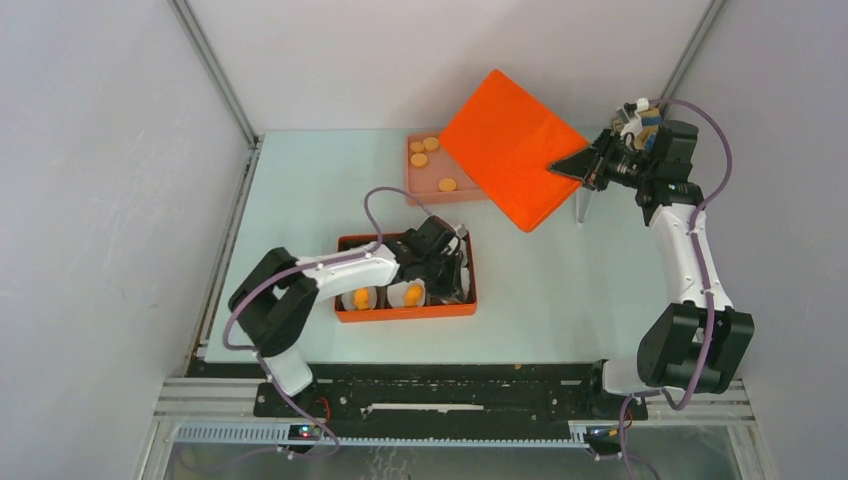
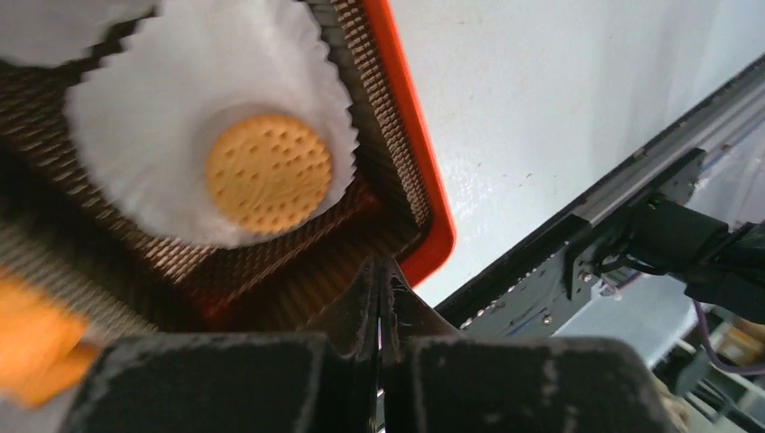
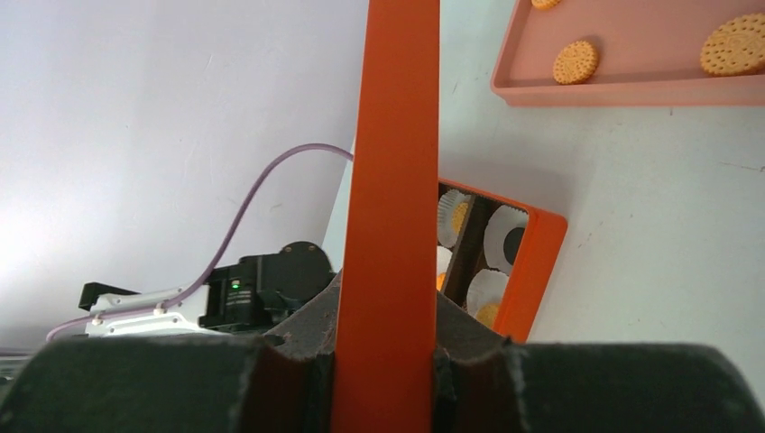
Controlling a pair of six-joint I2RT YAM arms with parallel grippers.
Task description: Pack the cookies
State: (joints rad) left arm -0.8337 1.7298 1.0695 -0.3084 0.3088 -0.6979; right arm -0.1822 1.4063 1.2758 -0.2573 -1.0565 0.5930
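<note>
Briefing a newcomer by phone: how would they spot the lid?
Look at the table's far right, where the right arm reaches. Its jaws clamp a flat orange lid, tilted beside the pink tray. Unlike the orange box, it is bare and airborne.

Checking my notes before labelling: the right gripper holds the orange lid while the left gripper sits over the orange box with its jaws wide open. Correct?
Not quite. The left gripper is shut, with its fingertips pressed together and nothing between them, as the left wrist view shows. The rest stands: the right gripper holds the orange lid, and the left is over the orange box.
</note>
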